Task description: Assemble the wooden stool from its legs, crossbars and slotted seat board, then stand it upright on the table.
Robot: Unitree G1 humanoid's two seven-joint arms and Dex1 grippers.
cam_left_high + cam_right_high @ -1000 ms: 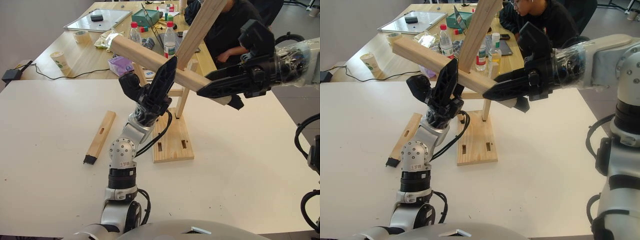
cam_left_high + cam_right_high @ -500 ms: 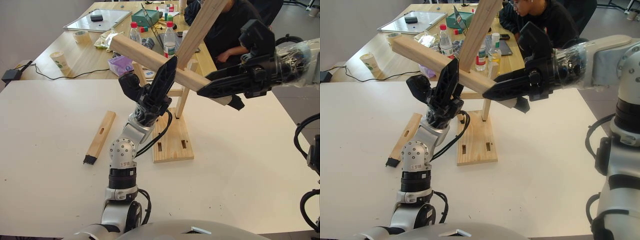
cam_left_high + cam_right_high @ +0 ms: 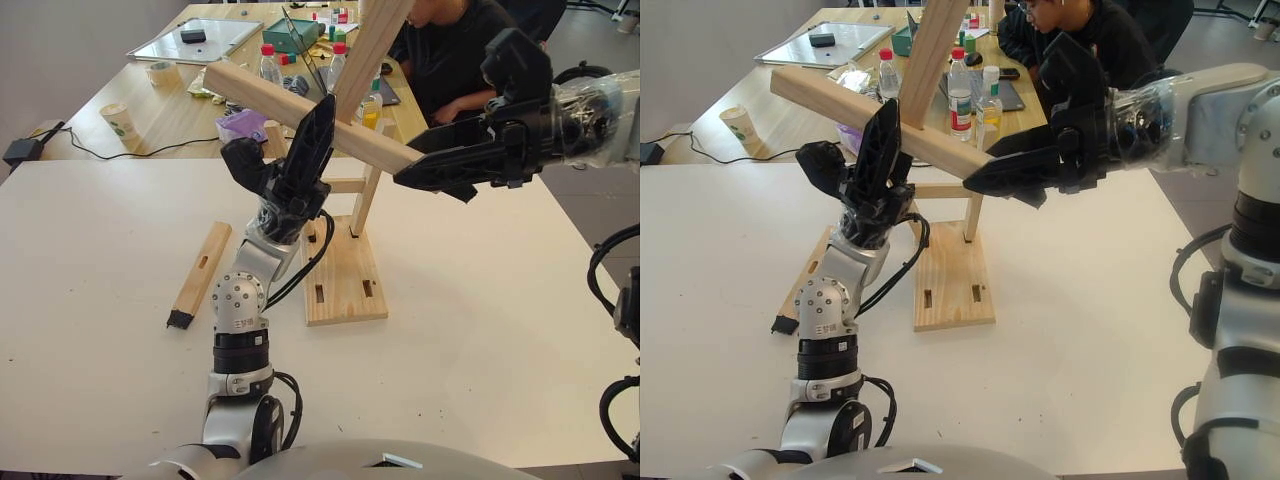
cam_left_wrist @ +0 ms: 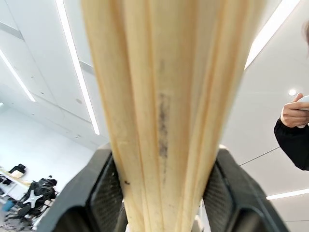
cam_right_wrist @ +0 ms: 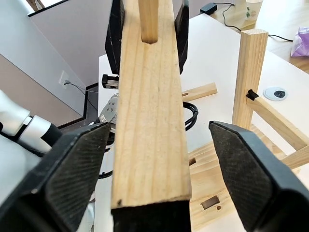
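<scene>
A long wooden leg (image 3: 255, 95) hangs slanted above the table, with my left gripper (image 3: 300, 130) shut on its middle. In the left wrist view the leg (image 4: 159, 96) sits pinched between both pads. A second wooden bar (image 3: 375, 40) rises from a slot in that leg. My right gripper (image 3: 420, 170) is at the leg's right end, open; in the right wrist view its fingers (image 5: 72, 179) stand apart from the wood (image 5: 149, 121) on both sides. The slotted seat board (image 3: 345, 285) lies flat below, carrying two upright legs (image 3: 365, 205) and a crossbar (image 3: 340, 185).
One loose leg (image 3: 200, 268) lies on the white table (image 3: 90, 300), left of the seat board. Behind is a cluttered wooden table (image 3: 180, 110) with bottles, a cup and a seated person. The near and right parts of the white table are bare.
My left gripper has raised the held leg and drawn it up and to the left. Its right end now barely reaches between the right gripper's fingers.
</scene>
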